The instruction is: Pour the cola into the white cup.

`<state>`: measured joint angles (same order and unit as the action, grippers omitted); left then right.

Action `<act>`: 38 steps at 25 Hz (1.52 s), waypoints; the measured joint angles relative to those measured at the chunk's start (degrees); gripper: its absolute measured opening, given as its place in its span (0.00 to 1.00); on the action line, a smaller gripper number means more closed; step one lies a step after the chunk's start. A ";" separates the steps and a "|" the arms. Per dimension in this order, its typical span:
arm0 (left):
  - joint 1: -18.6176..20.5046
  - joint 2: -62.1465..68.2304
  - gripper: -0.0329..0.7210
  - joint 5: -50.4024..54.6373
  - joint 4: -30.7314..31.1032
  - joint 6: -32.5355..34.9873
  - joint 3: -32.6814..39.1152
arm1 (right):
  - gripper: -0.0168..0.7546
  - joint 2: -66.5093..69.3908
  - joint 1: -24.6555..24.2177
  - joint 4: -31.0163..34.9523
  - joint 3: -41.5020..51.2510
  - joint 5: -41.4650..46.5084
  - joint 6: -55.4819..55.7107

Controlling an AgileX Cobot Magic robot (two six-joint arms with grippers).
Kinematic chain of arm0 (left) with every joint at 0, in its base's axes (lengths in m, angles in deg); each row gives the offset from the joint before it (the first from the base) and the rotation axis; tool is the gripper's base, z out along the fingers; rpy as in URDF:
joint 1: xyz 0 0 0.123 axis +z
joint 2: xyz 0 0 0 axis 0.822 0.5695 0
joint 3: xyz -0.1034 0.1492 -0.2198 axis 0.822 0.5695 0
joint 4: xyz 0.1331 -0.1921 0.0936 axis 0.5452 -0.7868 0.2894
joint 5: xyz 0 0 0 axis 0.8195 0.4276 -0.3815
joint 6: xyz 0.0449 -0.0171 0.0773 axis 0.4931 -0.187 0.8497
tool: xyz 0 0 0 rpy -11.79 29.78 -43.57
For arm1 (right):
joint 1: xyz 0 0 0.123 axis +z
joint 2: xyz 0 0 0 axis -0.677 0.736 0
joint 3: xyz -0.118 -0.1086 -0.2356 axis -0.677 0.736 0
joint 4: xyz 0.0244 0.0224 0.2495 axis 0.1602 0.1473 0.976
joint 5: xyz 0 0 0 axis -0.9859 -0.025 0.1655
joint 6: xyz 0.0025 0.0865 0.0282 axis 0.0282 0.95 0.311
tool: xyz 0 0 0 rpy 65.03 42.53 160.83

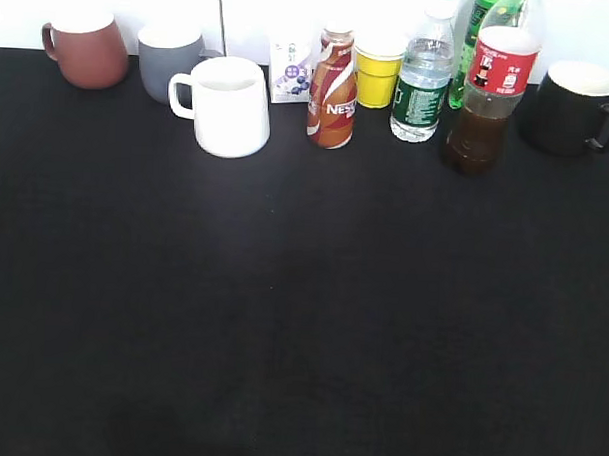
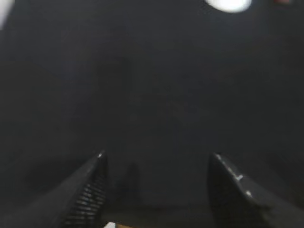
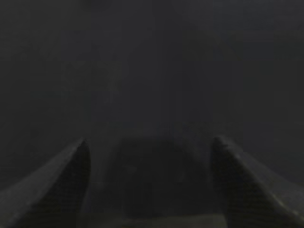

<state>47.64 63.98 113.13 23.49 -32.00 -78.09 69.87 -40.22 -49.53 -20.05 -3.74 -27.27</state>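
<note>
You have both sets of fingers, left and right, spread wide and empty over the black table, because the tall red-labelled cola bottle and large white ceramic mug stand untouched at the back.

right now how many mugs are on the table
4. A reddish-brown mug sits far left, a grey mug beside it, the white cup just in front of the grey one, and a black mug far right. Others may be hidden behind the bottles.

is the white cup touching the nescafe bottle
Apart. The exterior view shows a strip of black table between the white cup and the Nescafe bottle.
</note>
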 joint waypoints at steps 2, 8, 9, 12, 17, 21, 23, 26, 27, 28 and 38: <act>2.39 -1.27 0.70 0.00 0.00 0.00 0.00 | 0.79 -4.77 -2.56 0.00 0.00 0.05 0.00; 2.98 -6.15 0.65 0.00 0.00 0.00 0.00 | 0.79 -6.77 -2.83 0.32 0.00 0.06 0.00; 2.98 -6.15 0.65 0.00 0.00 0.00 0.00 | 0.79 -6.83 -2.83 0.32 0.00 0.12 0.00; 2.98 -6.15 0.63 0.00 0.00 0.00 0.00 | 0.79 -6.83 -2.83 0.32 0.00 0.06 0.00; 2.98 -6.15 0.59 0.00 0.00 0.00 0.00 | 0.79 -6.83 -2.83 0.32 0.00 0.10 0.00; 2.98 -6.15 0.59 -2.98 0.84 4.76 1.64 | 0.79 -6.83 -2.83 0.37 0.00 0.10 -3.66; 2.98 -6.15 0.58 -3.30 0.32 5.31 2.12 | 0.79 -6.83 -2.83 0.37 0.00 0.10 -3.93; 2.98 -6.15 0.58 -3.49 0.00 5.31 2.12 | 0.79 -6.83 -2.83 0.37 0.00 0.10 -3.58; 2.98 -6.15 0.58 -3.49 0.00 5.31 2.12 | 0.79 -6.83 -2.83 0.55 0.00 0.10 -3.21; 2.98 -6.15 0.58 -3.49 0.00 5.31 2.12 | 0.79 -6.83 -2.83 0.69 0.00 0.10 -3.09; 2.98 -6.15 0.42 -3.49 0.00 5.62 2.12 | 0.79 -6.83 -2.83 0.42 0.00 0.05 -2.80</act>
<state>50.62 57.83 109.63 23.49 -26.38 -75.97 63.04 -43.05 -49.11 -20.05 -3.69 -30.07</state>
